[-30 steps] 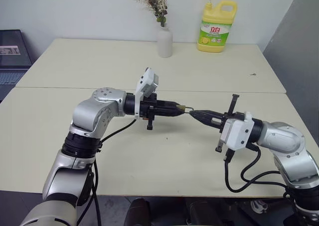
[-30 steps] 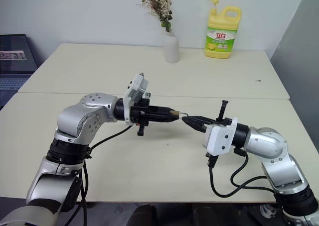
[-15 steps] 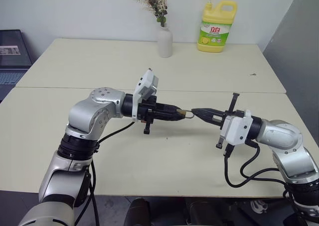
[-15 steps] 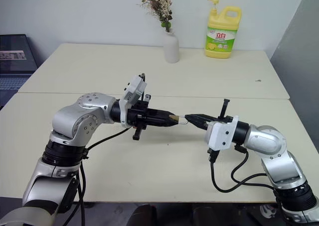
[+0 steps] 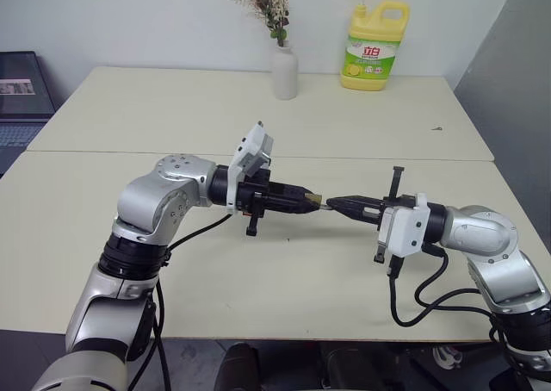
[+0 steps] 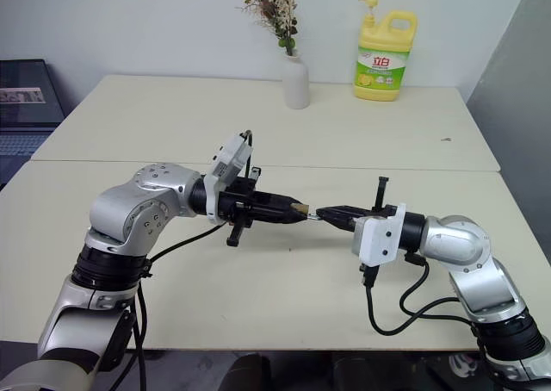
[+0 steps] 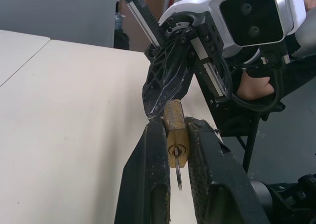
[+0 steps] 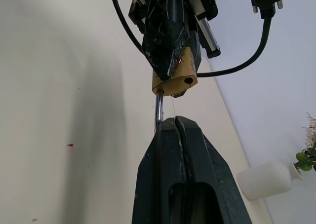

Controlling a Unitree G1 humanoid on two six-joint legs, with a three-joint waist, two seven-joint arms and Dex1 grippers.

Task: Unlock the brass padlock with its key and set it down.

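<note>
Brass padlock (image 7: 175, 128) clamped in left fingers (image 7: 148, 184), long axis level above worktop (image 5: 284, 288) centre; shackle (image 8: 158, 108) faces right gripper (image 8: 178, 130), shut beside it.

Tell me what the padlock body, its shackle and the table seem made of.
Padlock: probably brass, a dull yellow-gold block with worn faces. Shackle: likely steel, a thin silvery rod with a glint. Table: cream matte top, perhaps laminate; the look leaves it open.
</note>
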